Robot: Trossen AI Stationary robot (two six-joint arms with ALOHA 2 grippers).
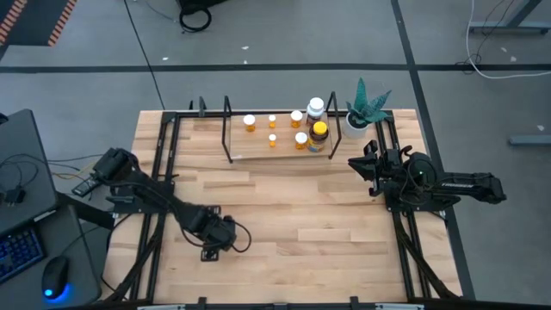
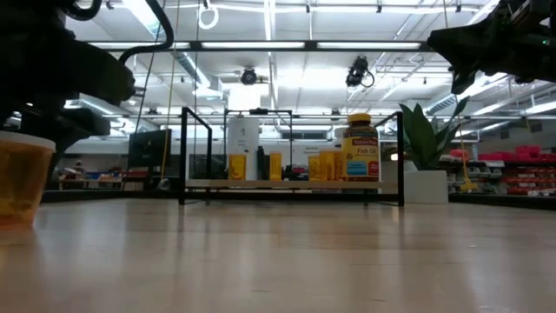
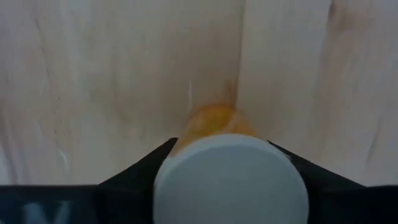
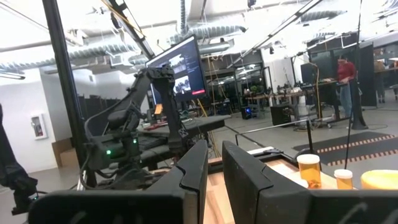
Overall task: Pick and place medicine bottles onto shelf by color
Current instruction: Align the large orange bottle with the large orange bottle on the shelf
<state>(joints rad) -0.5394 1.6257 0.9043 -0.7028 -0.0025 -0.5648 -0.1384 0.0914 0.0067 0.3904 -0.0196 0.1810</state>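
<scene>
My left gripper [image 1: 215, 234] points down at the table's near left and is shut on a small orange bottle [image 3: 211, 121] with a white cap; the bottle also shows in the low view [image 2: 22, 187]. The shelf [image 1: 258, 145] stands at the table's far side. On its board stand several small orange bottles [image 1: 272, 139], a white bottle [image 1: 315, 108] and a dark amber bottle with a yellow lid [image 1: 318, 133], each on its base. My right gripper [image 1: 366, 168] waits shut and empty, above the table right of the shelf. My left gripper pinches the orange bottle between its two fingers [image 3: 140, 168] around its body, just below the white cap [image 3: 230, 180]. The fingers come from above, pointing down. The bottle stands upright between them. Whether its base touches the table I cannot tell.
A white pot with a green plant [image 1: 357, 120] stands at the shelf's right end, close to my right gripper. Black rails [image 1: 159, 172] run along the table's left and right sides. Bare wooden tabletop [image 1: 293, 215] lies between the shelf and the near edge.
</scene>
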